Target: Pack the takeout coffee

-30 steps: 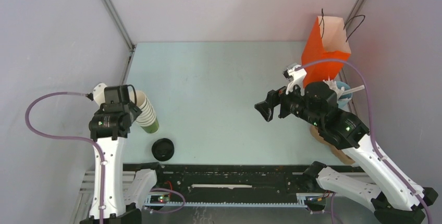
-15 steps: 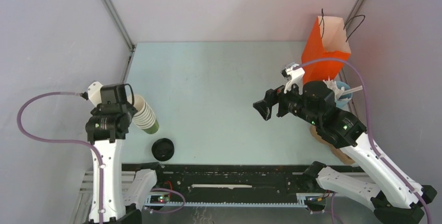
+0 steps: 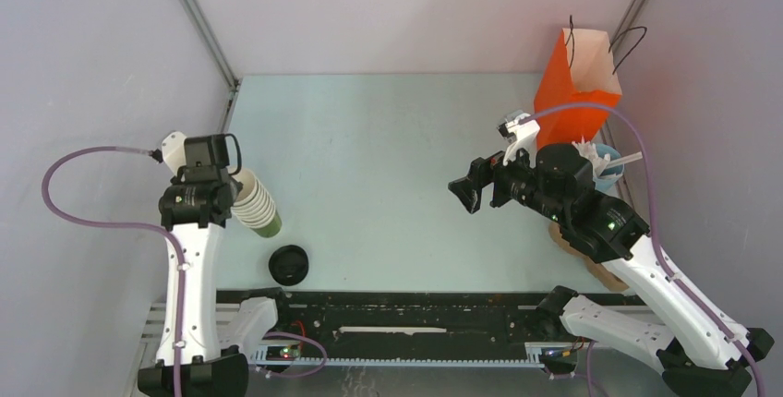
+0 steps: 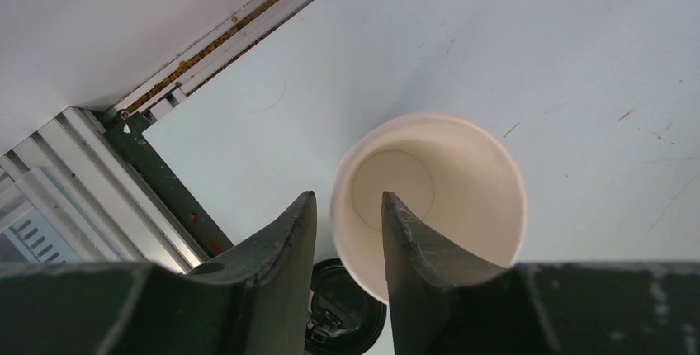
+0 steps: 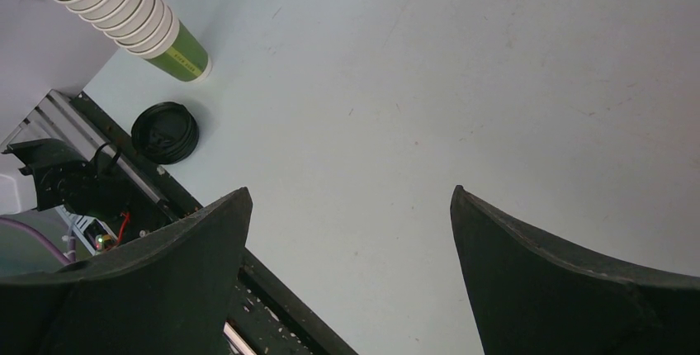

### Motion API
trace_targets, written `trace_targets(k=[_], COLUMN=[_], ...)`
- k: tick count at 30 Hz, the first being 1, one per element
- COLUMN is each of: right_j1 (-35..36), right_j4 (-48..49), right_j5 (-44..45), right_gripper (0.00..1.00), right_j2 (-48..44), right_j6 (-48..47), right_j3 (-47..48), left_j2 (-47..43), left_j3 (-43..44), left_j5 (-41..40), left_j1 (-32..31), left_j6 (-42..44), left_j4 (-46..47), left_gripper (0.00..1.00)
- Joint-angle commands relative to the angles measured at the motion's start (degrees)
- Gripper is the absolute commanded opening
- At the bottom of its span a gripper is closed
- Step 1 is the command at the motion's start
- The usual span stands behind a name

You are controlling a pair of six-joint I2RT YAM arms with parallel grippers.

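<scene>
No lidded olive-green cup is in view. A tilted, lidless nested stack of cups, olive-green outside and white inside, stands at the table's left; it also shows in the right wrist view. My left gripper hangs over its top cup. The jaws of my left gripper are narrowly apart and straddle the rim, one finger inside and one outside, with a gap to the wall. A loose black lid lies near the front edge. My right gripper is wide open and empty above the table's middle right.
An orange paper bag with black handles stands open at the back right. A blue container with white sticks sits beside it, behind the right arm. Something brown lies under the right arm. A metal rail runs along the table's left edge.
My left wrist has shifted back a little over the cup stack. The stack and the lid have stayed put. The right arm has barely moved.
</scene>
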Motion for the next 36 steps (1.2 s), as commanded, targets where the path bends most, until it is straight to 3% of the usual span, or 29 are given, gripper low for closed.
trace_targets(k=[1,6,15,18,27,36], right_j1=[0.5,0.5,0.5,0.5,0.5,0.5], right_j4=[1.9,2.1,2.2,2.3,2.0,2.1], right_j5=[0.3,0.1,-0.4,-0.4,-0.3,-0.4], right_gripper=[1.00,1.00,1.00,1.00,1.00,1.00], right_j2=[-0.2,0.0,0.4,0.5,0.4,0.6], right_j6=[-1.0,-1.1,-0.8,-0.8,-0.8,-0.9], right_j3=[0.1,0.1,0.1,0.1,0.1,0.2], left_j2=[0.0,-0.1,-0.7,-0.6,-0.7,-1.0], left_j3=[-0.7,-1.7,-4.4,-4.8,-4.0,-2.8], left_j5=[-1.4,-1.5,-1.4,-1.3,-1.6,-1.7], left_j1=[0.5,0.5,0.5,0.5,0.5,0.5], left_j6=[0.2,0.3,0.2,0.3,0.6,0.9], left_j4=[2.0,2.8,3.6,4.0,4.0,3.7], left_gripper=[0.40,0.33,0.35,0.29,0.24,0.11])
